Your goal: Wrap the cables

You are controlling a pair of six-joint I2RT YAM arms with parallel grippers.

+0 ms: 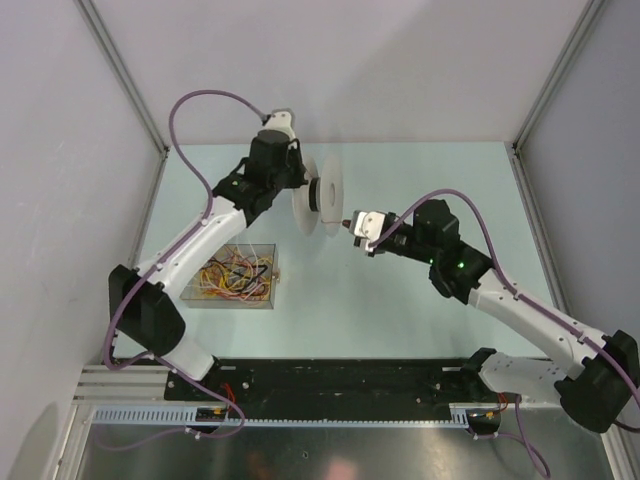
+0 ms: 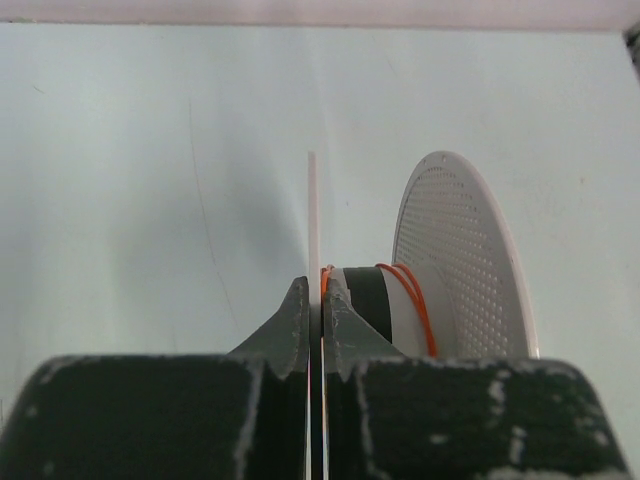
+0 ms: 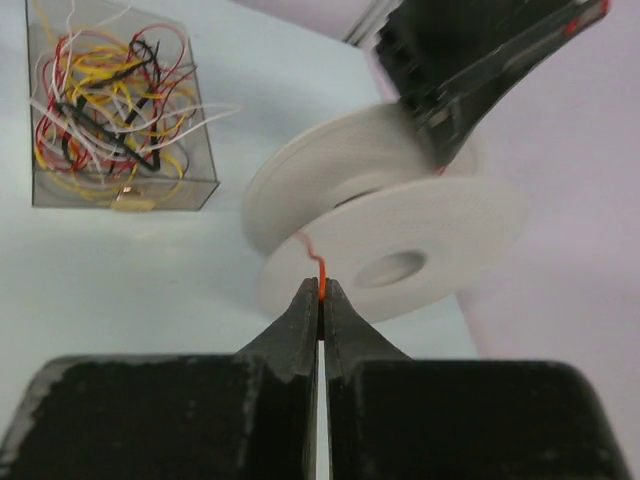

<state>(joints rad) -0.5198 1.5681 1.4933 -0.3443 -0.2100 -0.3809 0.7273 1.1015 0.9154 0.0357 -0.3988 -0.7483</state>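
My left gripper [image 2: 320, 290] is shut on the near flange [image 2: 313, 215] of the white spool [image 1: 322, 196] and holds it above the table. An orange cable [image 2: 412, 290] is wound twice around the spool's core. My right gripper [image 3: 321, 290] is shut on the free end of the orange cable [image 3: 321, 273], just in front of the spool [image 3: 400, 255]. In the top view my right gripper [image 1: 351, 228] sits just right of the spool. More cables, yellow, red, white and black, lie tangled in a clear box [image 1: 236, 274], also in the right wrist view [image 3: 110, 105].
The clear box stands on the pale table [image 1: 400, 330] at the left, under my left arm. Metal frame posts [image 1: 125, 75] and grey walls bound the table. A black rail [image 1: 340, 385] runs along the near edge.
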